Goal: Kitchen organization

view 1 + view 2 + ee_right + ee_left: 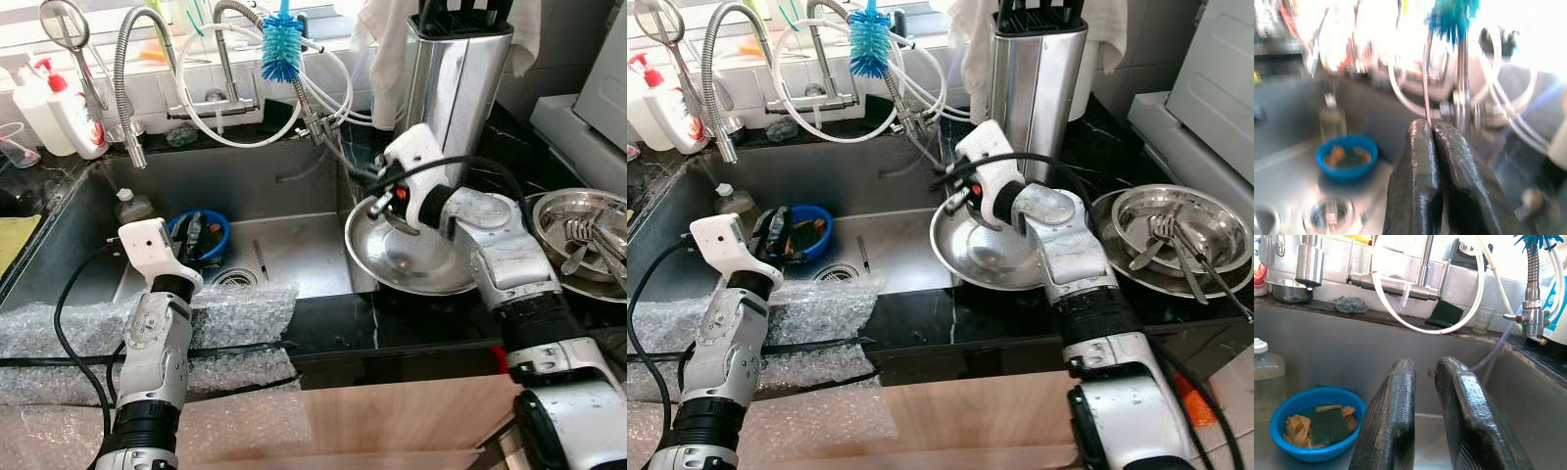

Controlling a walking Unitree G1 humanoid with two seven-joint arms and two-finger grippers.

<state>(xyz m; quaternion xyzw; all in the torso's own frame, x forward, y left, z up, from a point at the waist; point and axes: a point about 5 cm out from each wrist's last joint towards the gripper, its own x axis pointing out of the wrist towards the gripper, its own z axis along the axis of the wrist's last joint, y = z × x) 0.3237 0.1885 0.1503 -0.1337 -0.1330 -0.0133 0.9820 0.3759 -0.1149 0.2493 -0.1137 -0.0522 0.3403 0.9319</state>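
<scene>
Two arms are out over the big stainless steel sink [294,186], which takes up most of what's in front of the robot, with black stone counter along its near and right edges. Sheets of clear bubble wrap [235,323] are draped over the sink's near edge, presumably to cushion the arm or the dishes against the stone.

At the sink's right edge a wide, shallow stainless steel bowl [407,257] sits tilted, half over the basin and half on the counter; I'd guess it is mid-transfer, since a second steel bowl holding cutlery [578,227] waits at the counter's right edge. Behind them a tall steel knife block [456,73] stands near the back.

The right gripper [375,201] reaches in from the counter, forearm angled towards the basin and gripper about level at the bowl's left rim. Its wrist camera, which is blurred, shows the two black fingers pressed together; whether they actually pinch the rim I can't tell.

The left gripper [1422,411] hangs low inside the basin, pointing at the back wall, fingers a little apart and empty.

Further in, by the drain, a small blue plastic bowl with a green sponge [1315,428] sits beside a small clear bottle [132,206].
</scene>
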